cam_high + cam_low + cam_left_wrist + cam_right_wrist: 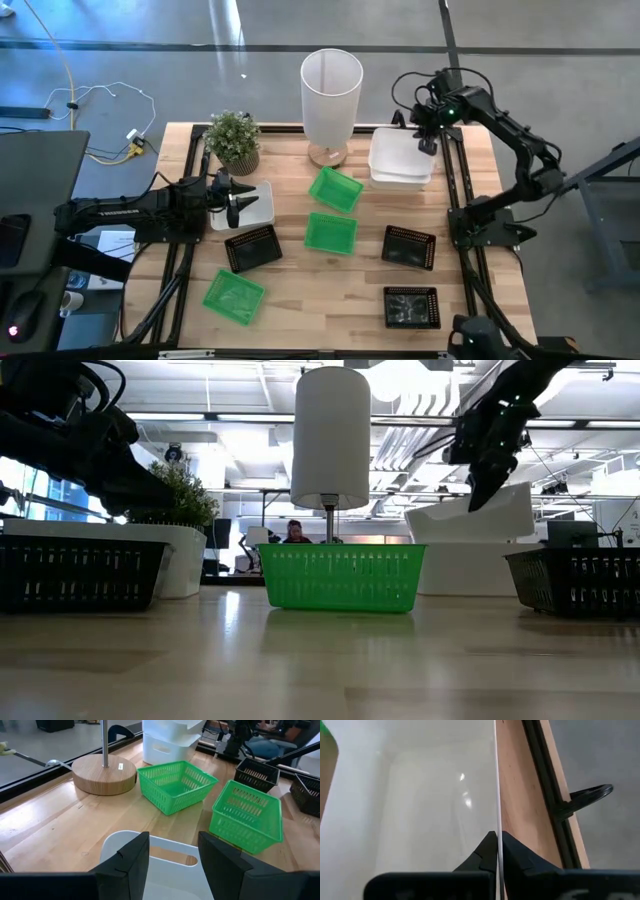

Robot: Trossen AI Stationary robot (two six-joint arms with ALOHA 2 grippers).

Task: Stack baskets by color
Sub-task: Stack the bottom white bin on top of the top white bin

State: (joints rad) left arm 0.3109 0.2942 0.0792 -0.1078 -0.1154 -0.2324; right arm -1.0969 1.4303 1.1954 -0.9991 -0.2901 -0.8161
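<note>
Two grippers: both at white baskets
left gripper (172, 865): jaws apart, above single white basket
right gripper (498, 851): clamped on rim of top basket, white stack (398, 160)

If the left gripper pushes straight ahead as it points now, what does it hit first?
Probably the white basket directly under and ahead of the left gripper, whose open fingers hang above the basket. Beyond it lie two green baskets; depth is unclear.

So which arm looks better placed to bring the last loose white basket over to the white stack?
Left, probably: the left gripper hangs open over the lone white basket; the right gripper is pinching the stack's rim.
</note>
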